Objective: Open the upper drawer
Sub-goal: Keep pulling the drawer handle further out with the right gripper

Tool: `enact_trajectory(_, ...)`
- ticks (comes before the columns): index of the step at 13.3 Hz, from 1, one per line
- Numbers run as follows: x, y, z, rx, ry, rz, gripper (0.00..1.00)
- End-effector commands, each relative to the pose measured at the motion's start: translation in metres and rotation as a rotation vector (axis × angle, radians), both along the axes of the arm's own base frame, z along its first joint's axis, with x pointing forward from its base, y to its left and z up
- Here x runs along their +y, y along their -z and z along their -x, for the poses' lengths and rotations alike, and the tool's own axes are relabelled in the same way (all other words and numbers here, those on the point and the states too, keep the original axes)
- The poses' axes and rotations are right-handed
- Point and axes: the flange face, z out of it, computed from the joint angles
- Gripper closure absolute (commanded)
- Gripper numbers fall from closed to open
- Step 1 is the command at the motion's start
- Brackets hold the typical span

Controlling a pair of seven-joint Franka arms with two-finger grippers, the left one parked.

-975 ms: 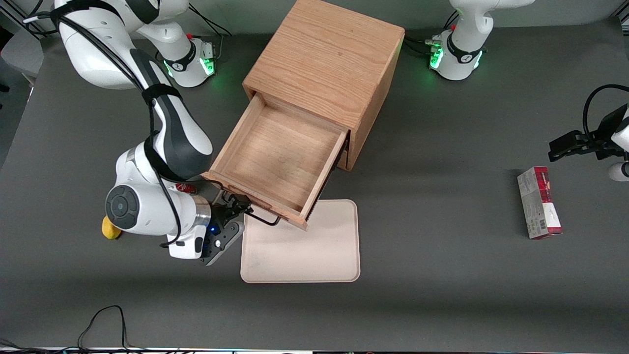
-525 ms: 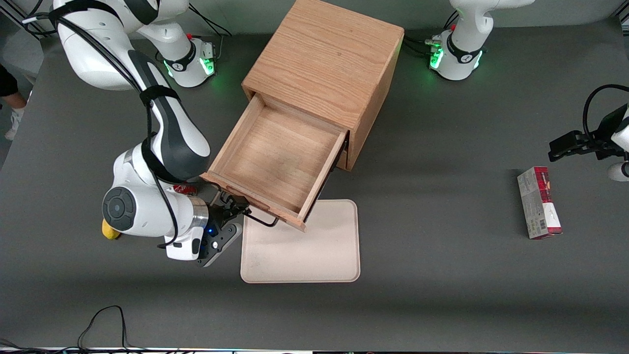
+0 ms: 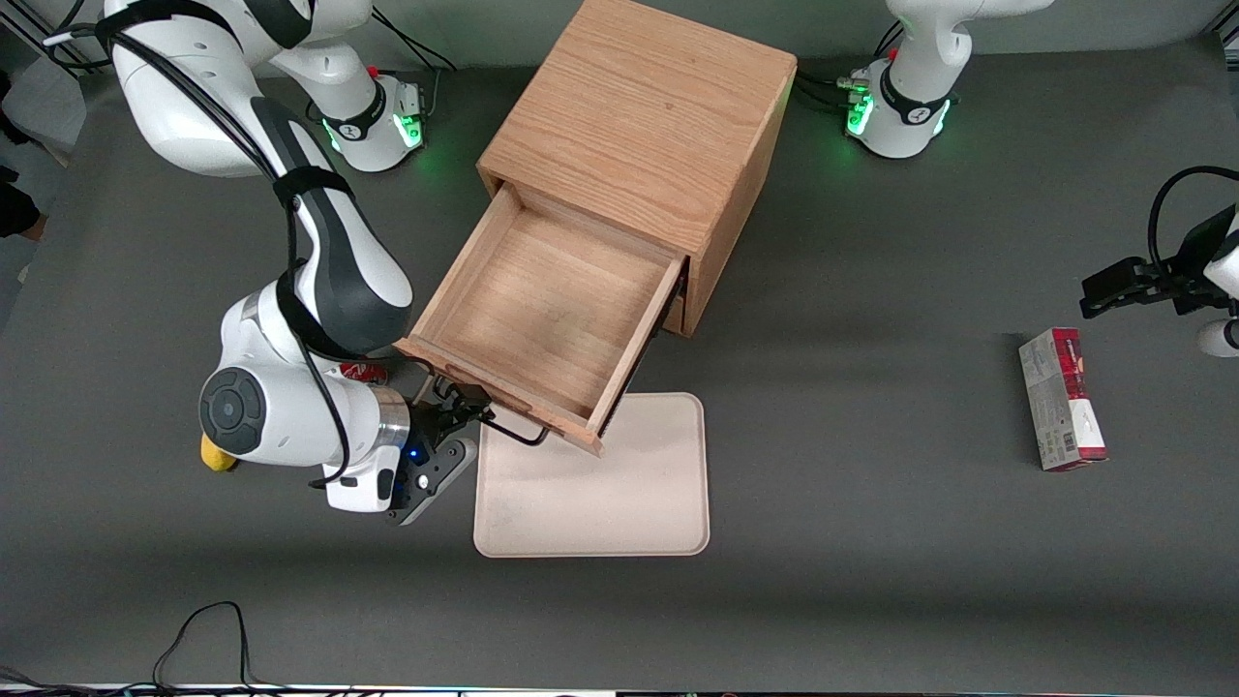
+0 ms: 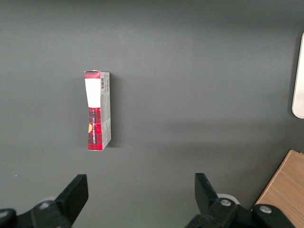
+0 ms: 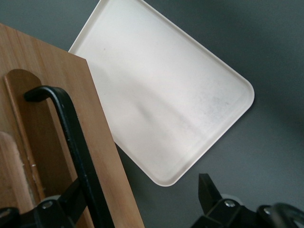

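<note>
My two-finger gripper (image 3: 471,405) sits at the black wire handle (image 5: 71,137) of the light-oak upper drawer (image 3: 547,310), just nearer the front camera than the drawer's front panel. My fingers are spread apart: one dark finger (image 5: 57,206) lies against the handle bar and the other (image 5: 211,194) stands well clear of it, over the grey table (image 3: 871,542), so nothing is clamped between them. The drawer stands pulled far out of the boxy oak cabinet (image 3: 644,126), its bare wooden floor showing (nothing lies in it). Its front corner overhangs the cream rounded-corner plastic tray (image 3: 619,503), which lies flat on the table, nearer the front camera than the cabinet. A small yellow object (image 3: 215,455) peeks out beside my wrist. A red-and-white carton (image 3: 1061,399) lies on its side toward the parked arm's end of the table.
</note>
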Motion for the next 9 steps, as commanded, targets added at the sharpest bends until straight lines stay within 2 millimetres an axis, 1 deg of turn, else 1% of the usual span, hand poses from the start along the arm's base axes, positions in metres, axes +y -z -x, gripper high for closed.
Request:
enact_trajectory(1, -0.015, -0.018, -0.013, -0.026, 0.013, -0.022, 0.0)
enact_trajectory(5, -0.014, -0.014, -0.008, 0.017, -0.004, -0.013, 0.0)
enact_trajectory(6, -0.016, -0.013, -0.007, 0.029, -0.009, -0.012, 0.0)
enact_trajectory(7, -0.022, -0.013, -0.006, 0.052, -0.006, -0.015, 0.0)
enact_trajectory(9, -0.026, -0.028, -0.003, 0.09, -0.021, -0.022, 0.0)
